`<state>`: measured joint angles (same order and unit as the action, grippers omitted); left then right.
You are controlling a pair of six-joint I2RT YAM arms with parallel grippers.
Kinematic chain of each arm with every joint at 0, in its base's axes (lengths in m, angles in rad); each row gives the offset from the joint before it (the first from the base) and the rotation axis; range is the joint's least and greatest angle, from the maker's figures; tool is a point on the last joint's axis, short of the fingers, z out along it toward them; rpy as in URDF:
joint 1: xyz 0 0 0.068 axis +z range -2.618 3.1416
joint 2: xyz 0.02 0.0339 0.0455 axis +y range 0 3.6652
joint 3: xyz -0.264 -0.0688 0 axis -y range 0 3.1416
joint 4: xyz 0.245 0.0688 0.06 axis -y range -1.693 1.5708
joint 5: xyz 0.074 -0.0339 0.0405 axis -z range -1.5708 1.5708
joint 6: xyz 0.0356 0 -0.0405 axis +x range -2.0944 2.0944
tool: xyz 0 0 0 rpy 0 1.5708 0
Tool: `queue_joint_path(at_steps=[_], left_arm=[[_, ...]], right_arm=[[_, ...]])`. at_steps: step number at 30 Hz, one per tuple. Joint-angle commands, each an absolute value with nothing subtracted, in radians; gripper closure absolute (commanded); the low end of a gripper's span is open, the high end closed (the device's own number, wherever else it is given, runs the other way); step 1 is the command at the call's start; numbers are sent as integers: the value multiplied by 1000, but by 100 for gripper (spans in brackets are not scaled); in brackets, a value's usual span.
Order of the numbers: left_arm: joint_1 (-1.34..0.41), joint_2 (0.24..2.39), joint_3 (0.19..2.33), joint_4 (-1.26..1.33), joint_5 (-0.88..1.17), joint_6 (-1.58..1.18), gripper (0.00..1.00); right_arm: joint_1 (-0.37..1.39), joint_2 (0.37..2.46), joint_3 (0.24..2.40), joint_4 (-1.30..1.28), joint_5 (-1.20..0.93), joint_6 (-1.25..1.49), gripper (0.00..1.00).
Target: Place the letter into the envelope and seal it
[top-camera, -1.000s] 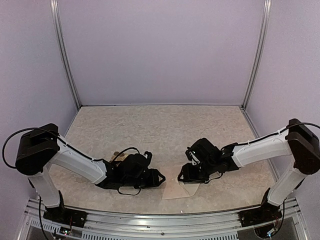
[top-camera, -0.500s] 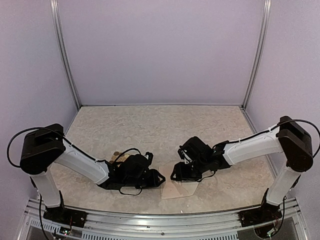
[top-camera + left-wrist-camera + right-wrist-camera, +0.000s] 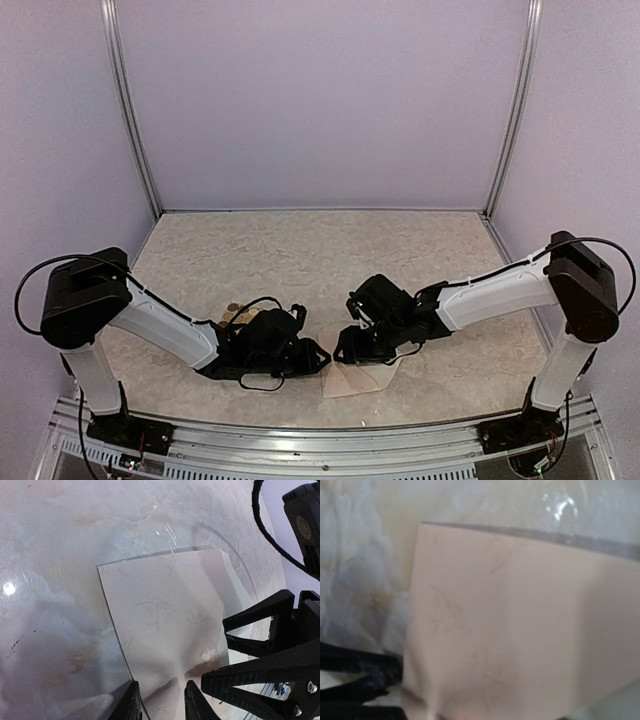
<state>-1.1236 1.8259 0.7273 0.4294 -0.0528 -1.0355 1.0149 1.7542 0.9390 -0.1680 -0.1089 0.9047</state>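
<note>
The pale pinkish-beige envelope (image 3: 357,378) lies flat on the table near the front edge, between the two arms. In the left wrist view it (image 3: 165,615) fills the middle, with a shallow crease near its right edge. My left gripper (image 3: 161,702) is mostly shut, its fingertips (image 3: 127,702) at the envelope's near left edge. My right gripper (image 3: 220,657) is over the envelope's upper edge with its jaws apart. In the right wrist view the envelope (image 3: 520,630) fills the centre and right, and my own fingers show at the lower left. No separate letter shows.
A yellowish sticker sheet (image 3: 232,312) peeks out behind the left arm. The marbled tabletop (image 3: 320,250) stretches back to the purple walls. The metal front rail (image 3: 320,440) runs just below the envelope. The two grippers (image 3: 333,355) are almost touching.
My right arm has slid left toward the left gripper, over the envelope's upper edge. The left arm has barely moved.
</note>
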Motion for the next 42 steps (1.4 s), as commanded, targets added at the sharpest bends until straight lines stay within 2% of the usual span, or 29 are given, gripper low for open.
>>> queue_joint_path(at_steps=[1, 7, 11, 15, 22, 42], left_arm=[[-1134, 1822, 714, 424, -59, -1038, 72], [-1142, 1729, 691, 365, -148, -1010, 67], [-1152, 1667, 709, 320, -175, -976, 67], [-1165, 1666, 748, 313, -164, -955, 68], [-1180, 1773, 831, 331, -111, -936, 71], [-1170, 1919, 822, 373, -58, -973, 76]], right_arm=[[1032, 1710, 934, -205, -80, 910, 44], [1030, 1568, 913, -303, 4, 897, 30], [1007, 1451, 856, -353, 39, 889, 26], [929, 1353, 743, -319, 2, 882, 25], [803, 1257, 548, -142, -197, 879, 24], [717, 1376, 430, 142, -388, 894, 29]])
